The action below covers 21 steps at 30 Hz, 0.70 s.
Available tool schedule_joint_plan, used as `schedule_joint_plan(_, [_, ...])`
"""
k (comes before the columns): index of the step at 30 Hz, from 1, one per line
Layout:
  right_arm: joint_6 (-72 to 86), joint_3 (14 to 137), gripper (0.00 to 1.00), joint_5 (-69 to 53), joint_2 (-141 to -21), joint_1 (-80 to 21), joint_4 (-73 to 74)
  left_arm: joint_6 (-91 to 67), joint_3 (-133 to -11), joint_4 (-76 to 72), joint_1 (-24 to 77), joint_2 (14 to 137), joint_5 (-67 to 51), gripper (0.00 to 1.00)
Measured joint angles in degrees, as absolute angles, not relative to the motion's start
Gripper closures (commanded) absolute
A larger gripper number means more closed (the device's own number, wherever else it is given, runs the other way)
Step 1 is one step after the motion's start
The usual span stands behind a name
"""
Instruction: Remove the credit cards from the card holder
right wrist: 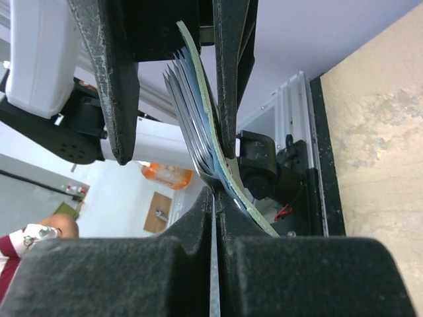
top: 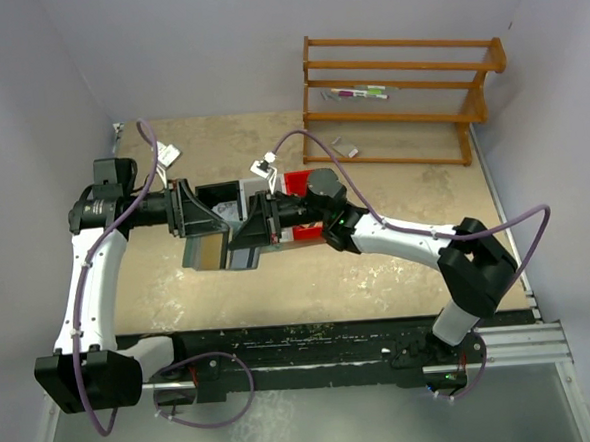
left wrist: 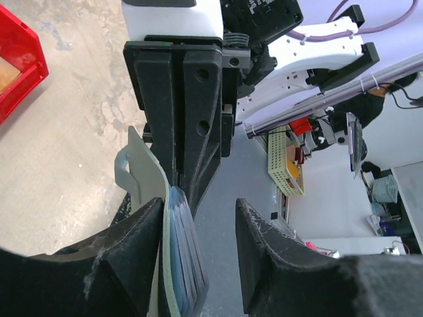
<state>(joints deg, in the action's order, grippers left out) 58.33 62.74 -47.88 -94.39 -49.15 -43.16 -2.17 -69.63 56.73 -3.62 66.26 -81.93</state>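
The extraction step is in hand, in the air over the middle of the worktop (top: 379, 286). The right gripper (right wrist: 213, 211), reaching in from 3 o'clock, is pressed together on the edge of the credit cards (right wrist: 188, 112) fanning from the card holder (left wrist: 142, 162). The left gripper (left wrist: 201, 224), at 9 o'clock, stands spread, with the holder leaning on one finger. The next move likely calls for the left gripper to clamp the holder while the right draws the cards toward 3 o'clock.
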Motion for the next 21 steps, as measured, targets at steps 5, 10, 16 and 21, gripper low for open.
schedule_joint_plan(5, [62.89, 59.94, 1.00, -47.33, -94.30, -49.04, -49.30, 2.98, -69.65, 60.05, -3.68, 66.43, -83.92, 0.50])
schedule_joint_plan(10, [65.14, 56.23, 1.00, -45.93, -93.03, -48.01, -51.66, 9.54, -70.35, 65.76, -3.73, 67.64, -84.27, 0.53])
schedule_joint_plan(16, [66.06, 53.08, 1.00, -41.93, -90.30, -44.71, -52.05, 12.71, -72.58, 71.26, -3.70, 68.64, -85.36, 0.68])
schedule_joint_plan(21, [66.06, 53.08, 1.00, -38.94, -89.82, -43.72, -52.75, 13.19, -75.16, 73.69, -3.66, 70.02, -84.55, 0.91])
